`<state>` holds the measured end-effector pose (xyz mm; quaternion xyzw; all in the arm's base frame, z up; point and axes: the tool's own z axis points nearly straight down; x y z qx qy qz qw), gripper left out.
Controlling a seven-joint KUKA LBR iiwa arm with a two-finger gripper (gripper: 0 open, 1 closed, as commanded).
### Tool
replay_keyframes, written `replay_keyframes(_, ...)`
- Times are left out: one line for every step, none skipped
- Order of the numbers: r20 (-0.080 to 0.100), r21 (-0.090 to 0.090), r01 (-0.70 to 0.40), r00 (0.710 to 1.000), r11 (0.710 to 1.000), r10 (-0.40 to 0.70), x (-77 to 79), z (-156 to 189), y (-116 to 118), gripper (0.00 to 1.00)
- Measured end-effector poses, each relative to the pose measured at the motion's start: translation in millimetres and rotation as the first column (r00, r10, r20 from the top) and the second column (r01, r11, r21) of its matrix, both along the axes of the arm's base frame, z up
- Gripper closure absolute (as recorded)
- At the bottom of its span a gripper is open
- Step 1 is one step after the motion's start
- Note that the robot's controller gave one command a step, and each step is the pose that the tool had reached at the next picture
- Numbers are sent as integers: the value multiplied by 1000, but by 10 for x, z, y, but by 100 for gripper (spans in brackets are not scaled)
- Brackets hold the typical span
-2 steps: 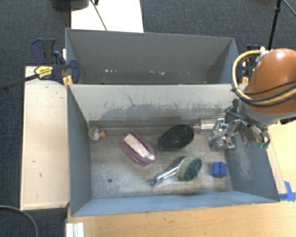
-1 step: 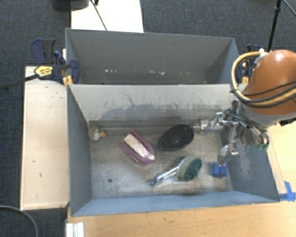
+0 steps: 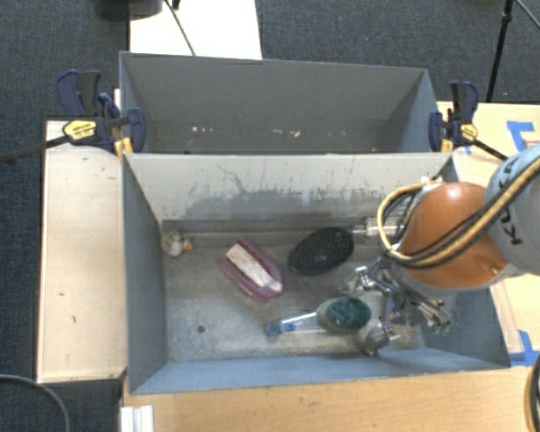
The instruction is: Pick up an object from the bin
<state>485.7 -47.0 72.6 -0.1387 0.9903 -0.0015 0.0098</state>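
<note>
My gripper [image 3: 389, 313] is low in the bin's front right corner, under the arm's orange cover. Right beside it on the left lies a dish brush with a dark green round head [image 3: 344, 313] and a pale blue handle pointing left along the floor. The gripper's metal parts sit against the right side of that green head. A black oval object [image 3: 320, 250] lies just behind the brush, towards the back wall.
A pink and purple block-like object [image 3: 250, 270] lies in the middle of the floor. A small pale object [image 3: 173, 244] sits in the back left corner. The arm enters from the right.
</note>
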Motion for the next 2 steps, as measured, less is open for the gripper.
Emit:
replay_keyframes(0, 0, -4, 1000, 1000, 4, -4, 11, 1, 100)
replay_keyframes(-8, 0, -32, 999, 1000, 32, 198, 1312, 215, 100)
